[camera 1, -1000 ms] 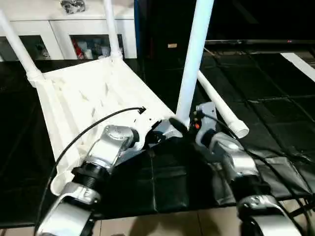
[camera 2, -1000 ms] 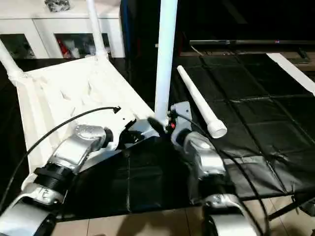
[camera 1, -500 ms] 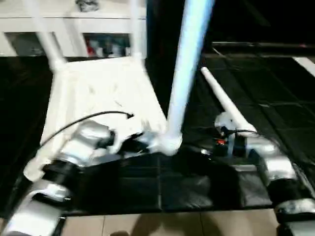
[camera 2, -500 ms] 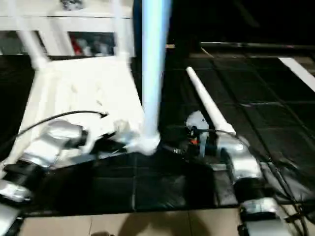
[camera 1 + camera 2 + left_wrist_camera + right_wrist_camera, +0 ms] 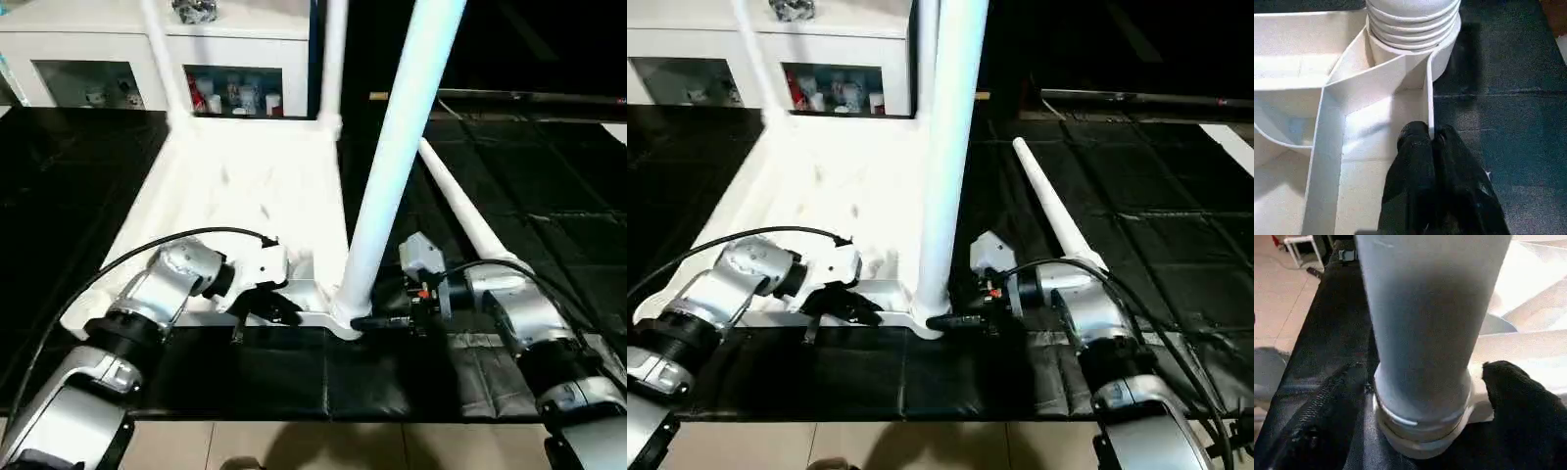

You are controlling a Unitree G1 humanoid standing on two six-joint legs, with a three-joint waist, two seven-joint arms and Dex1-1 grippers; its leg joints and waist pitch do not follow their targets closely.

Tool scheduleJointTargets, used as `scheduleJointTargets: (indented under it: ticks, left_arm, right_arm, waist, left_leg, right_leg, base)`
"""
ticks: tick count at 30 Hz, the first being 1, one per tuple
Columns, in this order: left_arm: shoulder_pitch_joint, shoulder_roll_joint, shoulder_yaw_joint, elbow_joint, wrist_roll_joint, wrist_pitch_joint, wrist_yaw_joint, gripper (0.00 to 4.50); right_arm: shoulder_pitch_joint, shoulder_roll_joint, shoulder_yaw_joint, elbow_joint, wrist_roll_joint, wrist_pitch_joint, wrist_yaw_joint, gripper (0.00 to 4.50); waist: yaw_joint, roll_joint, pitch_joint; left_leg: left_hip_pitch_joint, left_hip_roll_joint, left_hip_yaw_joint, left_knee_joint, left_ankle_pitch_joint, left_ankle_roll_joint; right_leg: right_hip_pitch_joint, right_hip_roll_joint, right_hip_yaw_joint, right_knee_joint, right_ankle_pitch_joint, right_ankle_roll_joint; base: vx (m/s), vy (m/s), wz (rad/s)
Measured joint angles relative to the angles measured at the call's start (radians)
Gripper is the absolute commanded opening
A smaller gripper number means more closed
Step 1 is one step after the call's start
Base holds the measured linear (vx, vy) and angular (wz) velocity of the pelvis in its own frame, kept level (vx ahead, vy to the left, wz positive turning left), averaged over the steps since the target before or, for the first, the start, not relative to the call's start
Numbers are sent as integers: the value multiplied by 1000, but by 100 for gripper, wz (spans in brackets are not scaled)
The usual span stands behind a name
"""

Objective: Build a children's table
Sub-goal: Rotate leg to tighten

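Three legs already stand on the upside-down children's table (image 5: 245, 186); I judge it light, stiff, slippery plastic, best taken at its frame rib. My left gripper (image 5: 1432, 142) pinches that rib beside the near leg (image 5: 392, 166); my right gripper (image 5: 1422, 377) straddles this leg's base, open.

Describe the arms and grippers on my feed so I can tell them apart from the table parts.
Both forearms are silver metal with black ringed joints. Each gripper, left and right, has two black fingers. A thin black cable loops over the left arm; the right wrist carries a grey block with a small red-orange mark.
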Motion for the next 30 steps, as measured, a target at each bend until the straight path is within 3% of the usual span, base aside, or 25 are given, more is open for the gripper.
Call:
scheduleJointTargets:
  ticks: [13,30]
  left_arm:
    - [-1,-3,0,15,0,-26,-6,0]
    - [-2,-4,1,34,0,-44,-7,0]
  right_arm:
    - [-18,8,-1,36,14,4,49,283]
    - [-21,10,-4,27,42,3,60,206]
  waist:
    - [1,-1,0]
    - [0,-3,-1]
  left_leg:
    - [0,0,0,0,0,0]
    - [2,0,0,1,0,0]
  right_leg:
    - [0,0,0,0,0,0]
    - [2,0,0,1,0,0]
  base:
    - [0,0,0]
    - [0,0,0]
